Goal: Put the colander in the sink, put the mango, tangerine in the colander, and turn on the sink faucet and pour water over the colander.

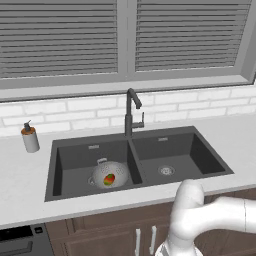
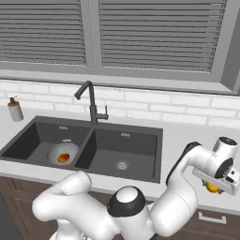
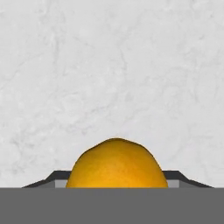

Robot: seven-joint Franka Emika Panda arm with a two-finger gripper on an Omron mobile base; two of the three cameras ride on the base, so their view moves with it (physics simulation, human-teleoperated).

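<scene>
A: Tangerine sits right between my gripper fingers, low over the white counter, well to the right of the sink.

B: Pinching it?

A: Yes; the fingertips are closed against the fruit.

B: And the rest?

A: Colander is in the sink's left basin, the mango inside it. The faucet stands behind the sink's divider.
</scene>
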